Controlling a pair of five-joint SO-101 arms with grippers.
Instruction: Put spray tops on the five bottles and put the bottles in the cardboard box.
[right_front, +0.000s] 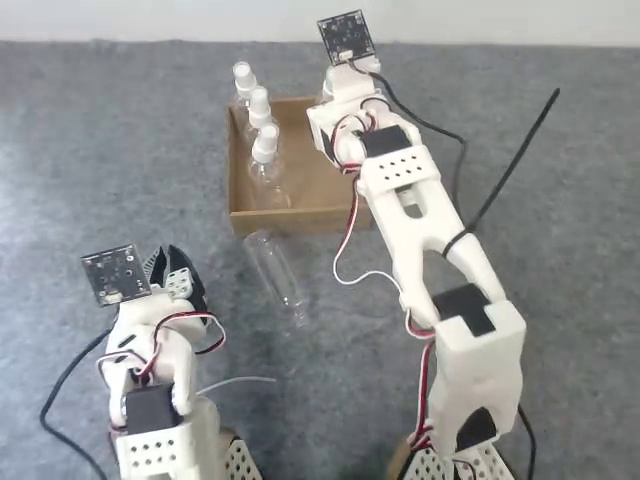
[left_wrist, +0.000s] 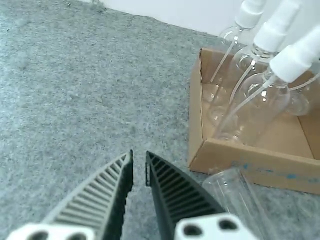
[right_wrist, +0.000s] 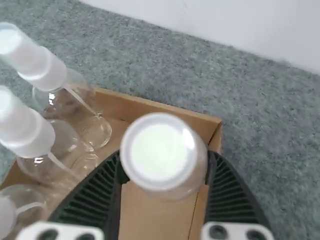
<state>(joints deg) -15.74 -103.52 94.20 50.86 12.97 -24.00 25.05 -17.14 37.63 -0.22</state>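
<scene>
The cardboard box (right_front: 290, 216) sits at the back middle of the carpet. Three clear bottles with white spray tops (right_front: 264, 150) stand along its left wall (left_wrist: 240, 160), also in the left wrist view (left_wrist: 260, 97). My right gripper (right_wrist: 162, 161) hangs over the box's far right corner (right_wrist: 212, 131), shut on a fourth clear bottle with a white top (right_wrist: 159, 150). A clear bottle without a top (right_front: 277, 272) lies on the carpet just in front of the box (left_wrist: 235, 200). My left gripper (left_wrist: 139, 165) is shut and empty, low over the carpet at the front left (right_front: 180, 275).
Grey carpet (right_front: 120, 150) covers the whole table, with open room left of the box. A thin white tube (right_front: 240, 382) lies on the carpet by the left arm's base. A black cable (right_front: 510, 160) trails right of the right arm, and white wires hang along its left side.
</scene>
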